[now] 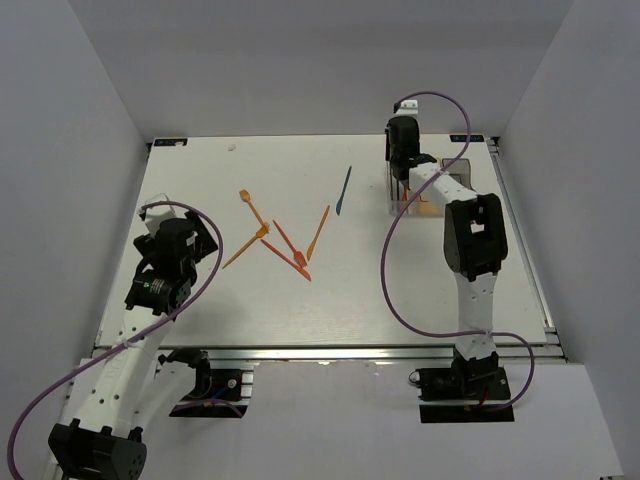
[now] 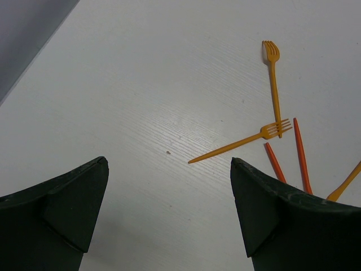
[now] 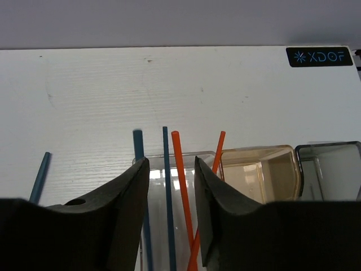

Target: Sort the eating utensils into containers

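Several utensils lie mid-table: two orange forks (image 1: 248,203) (image 1: 245,250), two red ones (image 1: 290,243), an orange one (image 1: 318,233) and a dark blue one (image 1: 343,190). My left gripper (image 1: 200,240) is open and empty, left of them. The left wrist view shows the forks (image 2: 274,84) (image 2: 242,143) and red handles (image 2: 301,155) ahead of its open fingers (image 2: 169,214). My right gripper (image 1: 403,175) hangs over the containers (image 1: 440,195) at the back right. It is open (image 3: 172,166) around a blue handle (image 3: 166,147) and a red handle (image 3: 178,158) standing in the clear bin (image 3: 189,156), without touching them.
The orange-tinted bin (image 3: 259,169) and the smoky grey bin (image 3: 330,164) sit right of the clear one. A second blue handle (image 3: 138,141) and a second red one (image 3: 219,149) stand in the clear bin. White walls enclose the table.
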